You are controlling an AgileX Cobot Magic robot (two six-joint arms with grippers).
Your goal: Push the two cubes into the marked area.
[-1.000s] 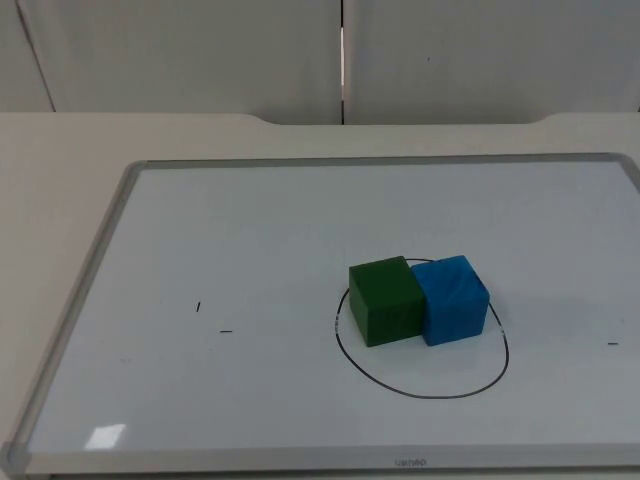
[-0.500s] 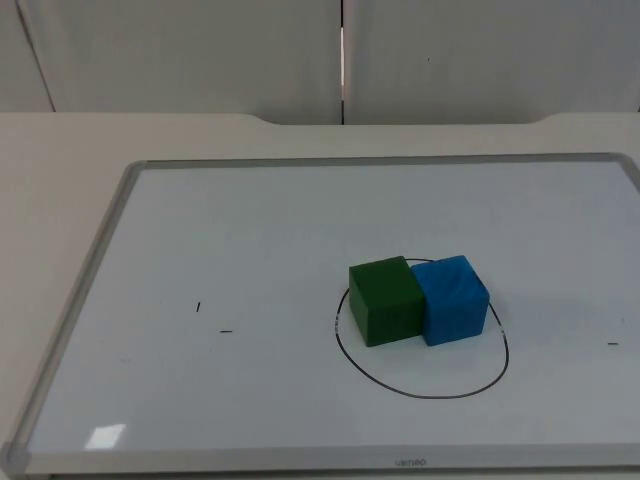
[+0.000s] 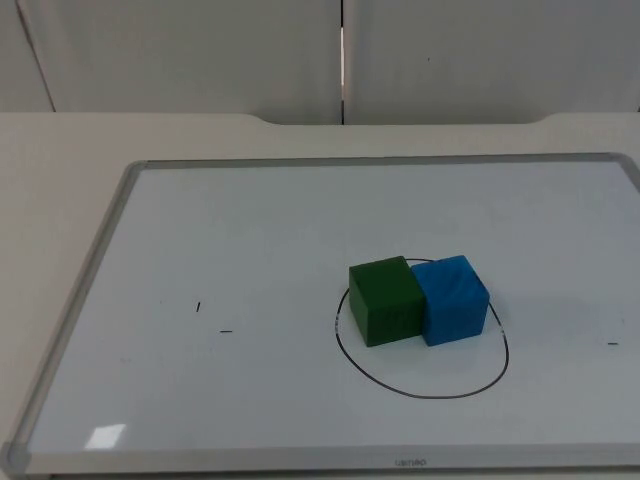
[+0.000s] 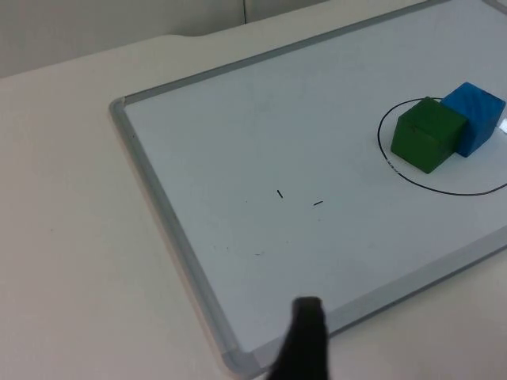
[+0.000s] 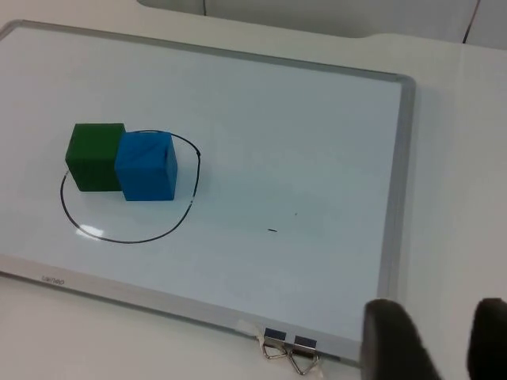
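Observation:
A green cube (image 3: 385,300) and a blue cube (image 3: 452,298) stand side by side, touching, on the whiteboard (image 3: 250,230). Both sit within the far part of a black drawn oval (image 3: 420,392), and the green one's left side is close to the line. The left wrist view has the green cube (image 4: 428,133) and blue cube (image 4: 475,115) far off, with my left gripper (image 4: 305,344) high above the table. My right gripper (image 5: 444,344) stands open and holds nothing, over the bare table past the board's corner, well away from the blue cube (image 5: 145,166).
The board's grey metal frame (image 3: 85,290) rises slightly above the table. Two binder clips (image 5: 289,348) hang on the frame beside my right gripper. Small pen marks (image 3: 212,320) dot the board's left half. A grey partition wall (image 3: 200,50) closes the back.

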